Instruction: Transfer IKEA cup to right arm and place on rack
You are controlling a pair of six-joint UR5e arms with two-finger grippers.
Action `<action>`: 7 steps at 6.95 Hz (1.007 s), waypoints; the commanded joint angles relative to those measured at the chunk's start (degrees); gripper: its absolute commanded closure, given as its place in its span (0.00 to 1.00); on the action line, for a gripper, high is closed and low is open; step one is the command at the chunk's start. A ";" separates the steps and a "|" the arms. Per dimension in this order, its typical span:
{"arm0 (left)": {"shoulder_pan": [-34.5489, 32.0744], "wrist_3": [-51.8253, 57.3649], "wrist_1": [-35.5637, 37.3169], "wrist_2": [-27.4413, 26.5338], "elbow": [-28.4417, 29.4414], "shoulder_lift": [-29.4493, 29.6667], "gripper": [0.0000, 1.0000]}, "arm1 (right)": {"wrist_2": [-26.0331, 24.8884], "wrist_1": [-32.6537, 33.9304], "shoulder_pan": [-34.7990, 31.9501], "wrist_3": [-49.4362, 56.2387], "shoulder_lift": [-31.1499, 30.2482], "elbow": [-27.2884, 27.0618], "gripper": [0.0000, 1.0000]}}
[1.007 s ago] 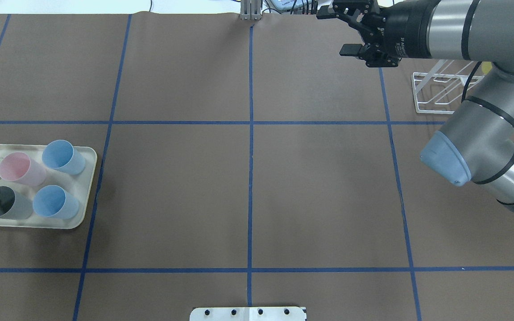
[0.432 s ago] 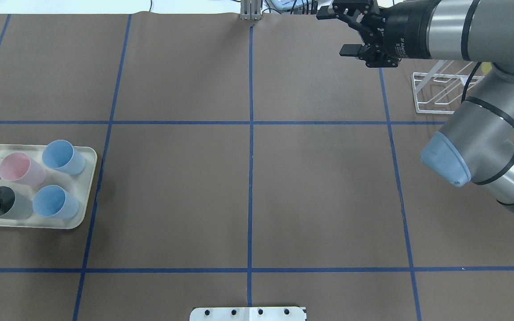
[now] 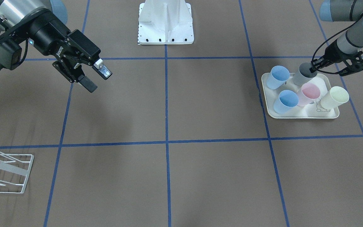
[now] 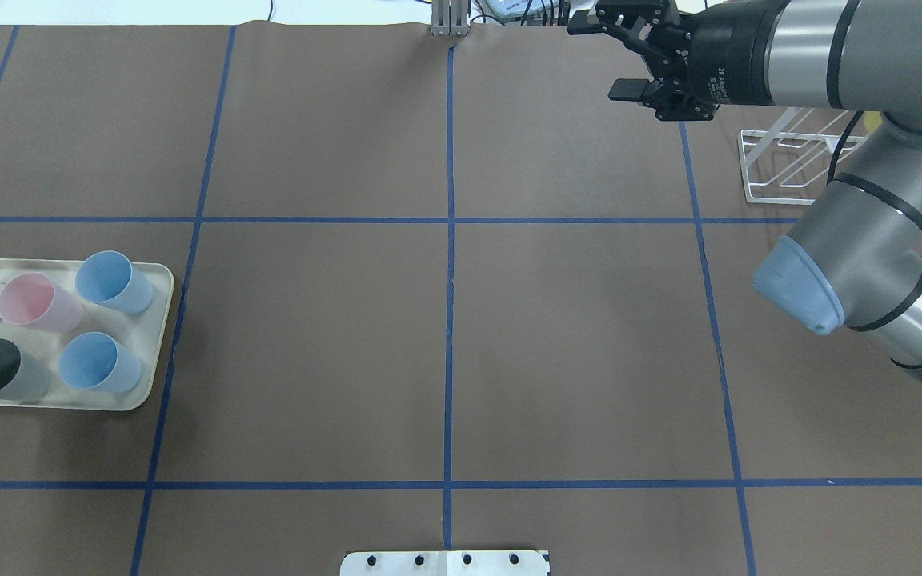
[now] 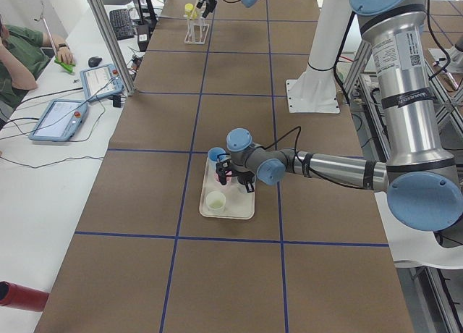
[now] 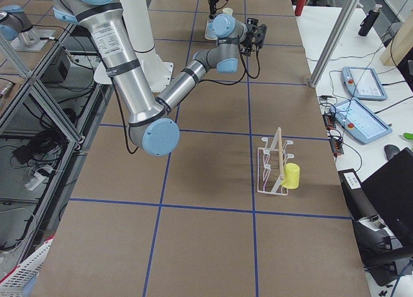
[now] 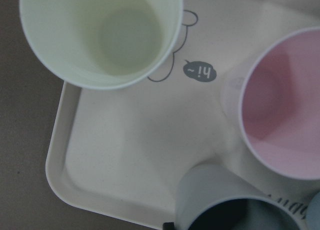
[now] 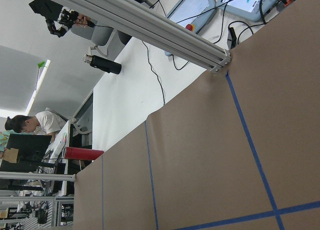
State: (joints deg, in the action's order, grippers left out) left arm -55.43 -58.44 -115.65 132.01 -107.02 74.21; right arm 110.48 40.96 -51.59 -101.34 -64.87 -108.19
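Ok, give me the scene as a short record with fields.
left gripper: at grey cup rim, apparently gripping it
right gripper: open, empty, above the table
tray: holds grey cup, pink cup, pale yellow cup, two blue cups
rack: far from tray, one yellow cup on it

A brown table cover (image 4: pixel 309 336) bears a blue tape grid (image 4: pixel 450 320). The cream tray (image 3: pixel 298 115), with grey line drawings, holds two blue cups (image 3: pixel 278 77), a pink cup (image 3: pixel 309 94), a pale yellow cup (image 3: pixel 334 98) and a grey cup (image 3: pixel 302 76). The rack (image 6: pixel 272 171) is white, with a yellow cup (image 6: pixel 292 176).
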 commanded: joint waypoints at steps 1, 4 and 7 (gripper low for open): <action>-8.77 6.53 0.34 0.62 -2.56 -4.48 1.00 | -0.09 0.00 0.00 0.00 0.00 0.00 0.00; -20.29 23.11 14.20 0.79 -11.93 -9.35 1.00 | -0.09 0.00 0.70 -0.18 0.00 0.00 0.00; -27.09 34.19 53.41 0.27 -22.96 9.19 1.00 | -0.09 -0.70 1.66 -0.26 0.09 -0.17 0.00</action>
State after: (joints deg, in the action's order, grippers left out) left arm -81.06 -26.01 -76.42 132.48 -127.33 73.41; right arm 110.46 40.76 -50.54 -101.53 -64.79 -108.35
